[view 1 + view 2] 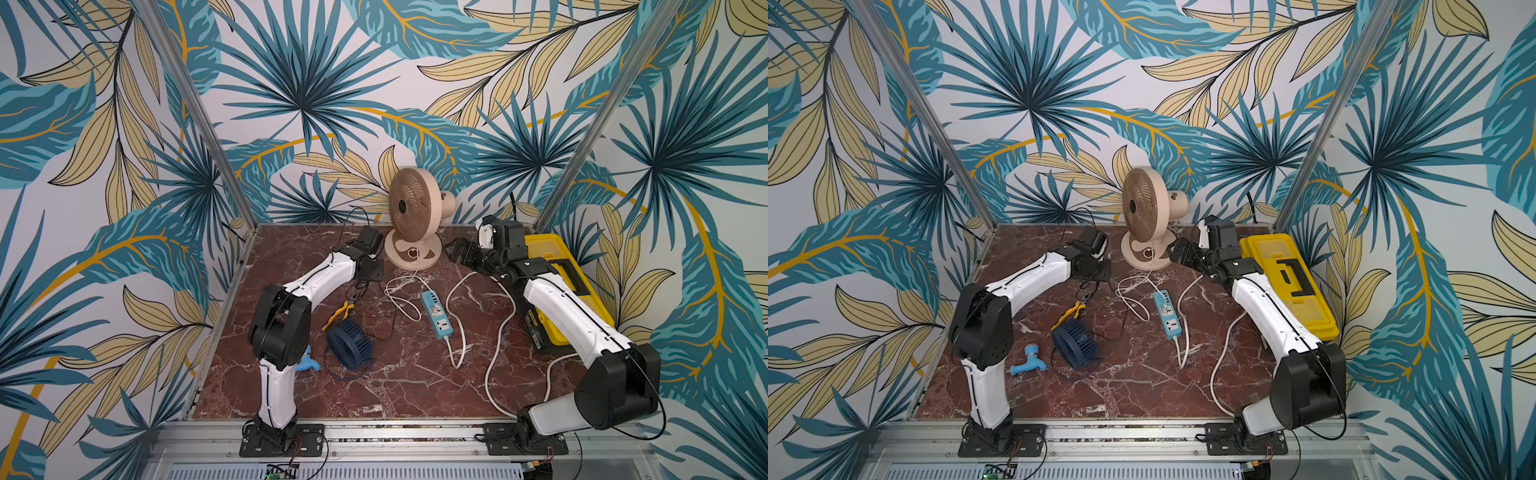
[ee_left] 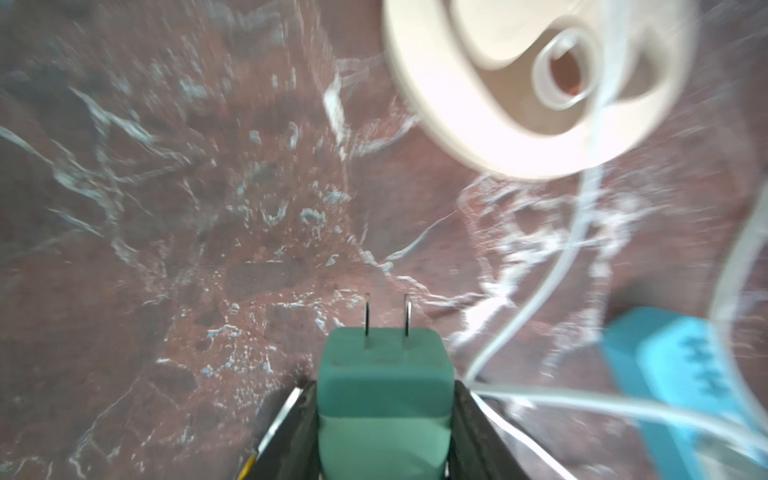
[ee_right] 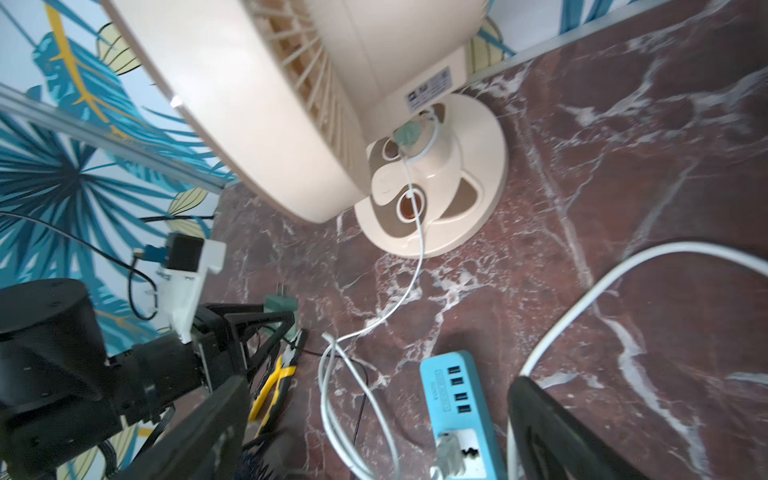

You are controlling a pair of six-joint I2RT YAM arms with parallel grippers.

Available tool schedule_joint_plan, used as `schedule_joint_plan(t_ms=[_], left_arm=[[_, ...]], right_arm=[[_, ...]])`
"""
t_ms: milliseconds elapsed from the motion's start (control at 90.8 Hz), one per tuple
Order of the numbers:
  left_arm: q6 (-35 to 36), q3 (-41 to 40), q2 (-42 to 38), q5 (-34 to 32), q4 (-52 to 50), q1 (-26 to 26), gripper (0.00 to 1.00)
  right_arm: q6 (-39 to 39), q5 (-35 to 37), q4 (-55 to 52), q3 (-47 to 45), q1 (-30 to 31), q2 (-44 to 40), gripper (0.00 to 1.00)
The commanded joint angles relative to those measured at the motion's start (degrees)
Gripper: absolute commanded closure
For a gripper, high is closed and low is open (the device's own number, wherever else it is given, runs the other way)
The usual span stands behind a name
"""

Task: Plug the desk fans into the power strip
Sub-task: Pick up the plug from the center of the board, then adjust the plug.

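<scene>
The beige desk fan [image 1: 409,216] [image 1: 1144,212] stands at the back of the marble table. Its thin white cord [image 1: 401,291] loops forward from the base. The light-blue power strip [image 1: 436,313] [image 1: 1168,313] [image 3: 457,399] lies socket side up in front of the fan, with a pale plug in one socket. My left gripper [image 2: 384,386] [image 1: 368,272] hangs left of the fan base, shut on a green two-pronged plug adapter [image 2: 384,361] [image 3: 280,301] whose prongs point toward the back. My right gripper [image 3: 382,436] [image 1: 457,249] is open and empty, right of the fan base above the strip's far end.
A yellow toolbox [image 1: 561,282] lies along the right edge under my right arm. Yellow-handled pliers [image 1: 338,311], a small navy fan [image 1: 349,343] and a blue tap [image 1: 1030,363] lie front left. The strip's thick white cord [image 1: 498,332] snakes across the right half.
</scene>
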Motion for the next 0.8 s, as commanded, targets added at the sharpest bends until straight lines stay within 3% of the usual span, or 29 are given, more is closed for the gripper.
schedule_joint_plan(t_ms=[0, 253, 474, 793], left_arm=[[-2.0, -5.3, -8.3, 3.6, 7.4, -0.1, 0.72], [-7.9, -14.1, -21.6, 11.4, 15.8, -0.2, 0.72], [-15.3, -23.1, -29.5, 19.3, 31.3, -1.5, 0.72], [-4.3, -36.1, -37.1, 22.0, 50.2, -7.0, 0.72]], right_arm=[[2.1, -9.6, 7.8, -4.6, 0.1, -0.8, 0.00], [1.6, -12.5, 14.1, -9.1, 3.9, -3.3, 0.01], [6.4, -12.7, 30.4, -16.8, 7.2, -6.6, 0.18], [10.1, -6.8, 32.5, -19.6, 10.4, -15.8, 0.32]])
